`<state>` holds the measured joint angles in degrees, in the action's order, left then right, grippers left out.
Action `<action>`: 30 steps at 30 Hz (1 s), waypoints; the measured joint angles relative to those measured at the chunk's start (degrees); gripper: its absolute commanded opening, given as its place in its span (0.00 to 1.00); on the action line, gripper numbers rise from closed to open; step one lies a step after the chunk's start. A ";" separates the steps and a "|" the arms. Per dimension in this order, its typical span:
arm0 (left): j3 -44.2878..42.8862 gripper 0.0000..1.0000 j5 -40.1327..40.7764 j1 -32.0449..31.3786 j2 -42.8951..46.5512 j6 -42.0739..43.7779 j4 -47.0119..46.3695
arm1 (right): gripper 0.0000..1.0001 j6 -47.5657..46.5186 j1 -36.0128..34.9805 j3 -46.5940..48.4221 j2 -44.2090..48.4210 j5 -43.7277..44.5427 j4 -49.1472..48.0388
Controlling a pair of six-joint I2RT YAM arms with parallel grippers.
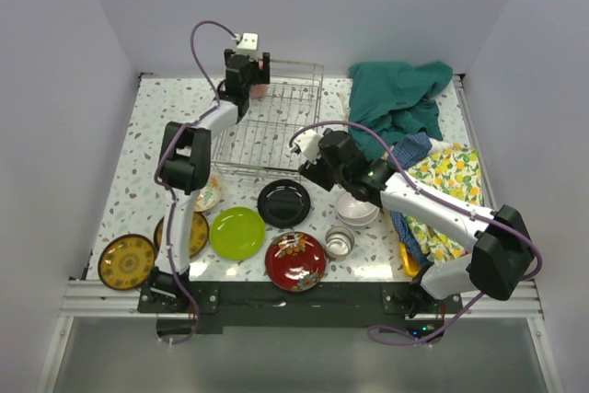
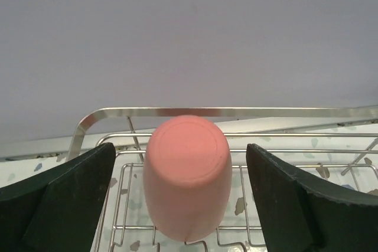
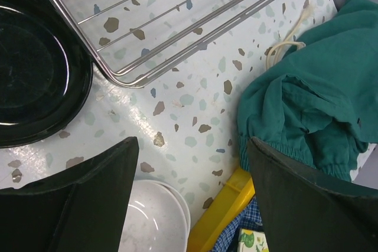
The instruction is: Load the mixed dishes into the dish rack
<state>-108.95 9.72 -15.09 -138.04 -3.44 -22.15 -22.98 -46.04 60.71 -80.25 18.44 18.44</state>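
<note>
Most of the mixed dishes lie on the speckled bench (image 1: 147,135), so the risks begin with the biggest pieces. The dish rack (image 1: 276,126) is light wire standing loose at the far side, and a bump from either arm would probably slide it out of line. Next comes the black plate (image 1: 283,202), which lies just beside the rack's near corner. The right claw (image 3: 193,141) hangs spread and empty over bare bench between that plate and the white bowl (image 3: 155,216). A careless descent could strike the plate's rim or the rack's wire. Any flat plate offers little edge to pinch and may skid or drop on the way over. The bowl looks glossy and sits close to a yellow tray (image 3: 227,205), where a finger might catch. Smallest is the salmon-pink cup (image 2: 187,175), upside down on the rack's grid in its far left corner. The left claw (image 1: 250,75) stands spread on either side of it, apparently apart from its walls. If that claw backs away crooked, one finger could clip the cup and topple it on the uneven wires.
</note>
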 measured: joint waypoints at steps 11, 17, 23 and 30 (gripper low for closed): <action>3.67 1.00 1.53 0.00 19.56 -0.44 8.20 | 0.76 -3.61 1.70 5.27 1.44 -7.91 14.16; 14.99 1.00 2.25 0.00 39.06 -3.02 14.08 | 0.71 -10.29 2.23 7.61 5.92 -22.62 31.12; 25.92 1.00 -1.60 0.00 51.67 -4.90 22.10 | 0.68 -18.38 2.08 8.50 6.21 -34.29 44.37; 27.61 1.00 -6.91 0.02 55.54 0.55 36.22 | 0.68 -25.29 0.52 4.83 6.69 -40.98 47.80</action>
<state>-81.34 2.81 -15.07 -82.50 -2.90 14.06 -48.27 -45.52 65.54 -73.56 -22.55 66.24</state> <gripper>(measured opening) 0.995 0.680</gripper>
